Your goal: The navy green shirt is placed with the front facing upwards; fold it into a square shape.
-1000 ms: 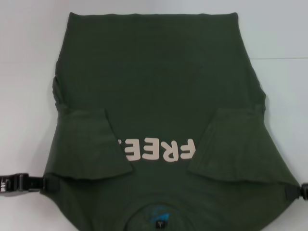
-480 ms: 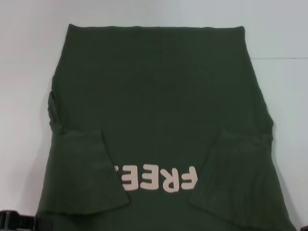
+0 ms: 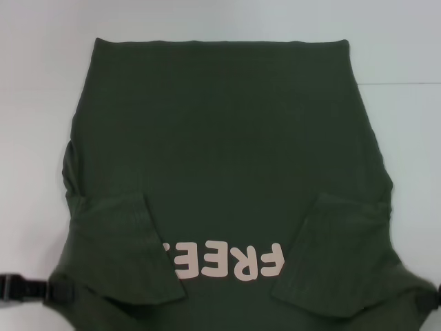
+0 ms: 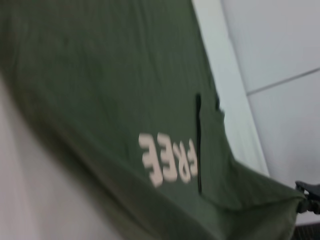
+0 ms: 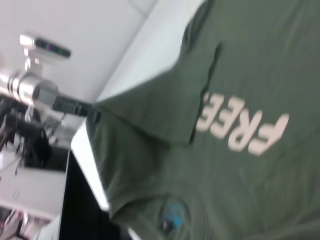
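The navy green shirt (image 3: 220,152) lies front up on the white table, with the pale "FREE" lettering (image 3: 227,261) near me and both sleeves folded inward onto the chest. Its far hem is straight at the back. My left gripper (image 3: 60,292) is shut on the near left shoulder corner, and my right gripper (image 3: 428,303) is shut on the near right shoulder corner. The near edge hangs lifted between them. The collar and blue label are out of the head view but show in the right wrist view (image 5: 175,215). The left gripper also shows there (image 5: 92,114).
The white table (image 3: 34,103) surrounds the shirt on the left, right and back. Its near edge shows in the right wrist view (image 5: 90,165), with dark floor and equipment beyond it.
Both grippers have pulled the shirt toward me: the lettering, sleeves and far hem have shifted nearer, and the collar has left the head view. The grippers dipped out of view, then came back.
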Robot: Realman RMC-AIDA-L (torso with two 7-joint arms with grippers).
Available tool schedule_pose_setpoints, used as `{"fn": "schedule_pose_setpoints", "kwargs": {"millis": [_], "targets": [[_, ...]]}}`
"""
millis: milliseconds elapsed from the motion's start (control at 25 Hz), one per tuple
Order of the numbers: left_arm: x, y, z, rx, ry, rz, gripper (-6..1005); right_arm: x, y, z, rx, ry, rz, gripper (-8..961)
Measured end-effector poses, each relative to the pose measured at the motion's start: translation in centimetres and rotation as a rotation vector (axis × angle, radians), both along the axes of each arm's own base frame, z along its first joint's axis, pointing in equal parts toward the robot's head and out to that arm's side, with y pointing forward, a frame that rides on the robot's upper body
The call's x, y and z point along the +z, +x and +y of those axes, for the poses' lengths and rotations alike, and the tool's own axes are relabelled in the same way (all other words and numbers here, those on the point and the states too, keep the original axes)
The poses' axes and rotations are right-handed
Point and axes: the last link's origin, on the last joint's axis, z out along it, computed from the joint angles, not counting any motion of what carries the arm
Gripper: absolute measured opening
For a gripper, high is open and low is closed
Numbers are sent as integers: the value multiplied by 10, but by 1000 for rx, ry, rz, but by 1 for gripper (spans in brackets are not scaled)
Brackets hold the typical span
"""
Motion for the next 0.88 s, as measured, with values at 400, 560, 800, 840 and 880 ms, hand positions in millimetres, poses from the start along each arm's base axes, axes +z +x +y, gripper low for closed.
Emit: {"fn": "schedule_pose_setpoints", "kwargs": {"millis": [400,560,800,840,880], "targets": [[13,1,38,24,283,-44,53,25,4,26,-87,267,67,44],[12,3,52,34,381,-69,53,26,5,41,-138,363,78,44],[6,4,72,45,521,-86,53,23,6,59,-207,489,116,43],[3,6,75,46,539,-91,53,22,6,62,-218,501,126,43],[-1,7,79,49,562,-97,53,20,5,66,-233,526,145,43]]}}
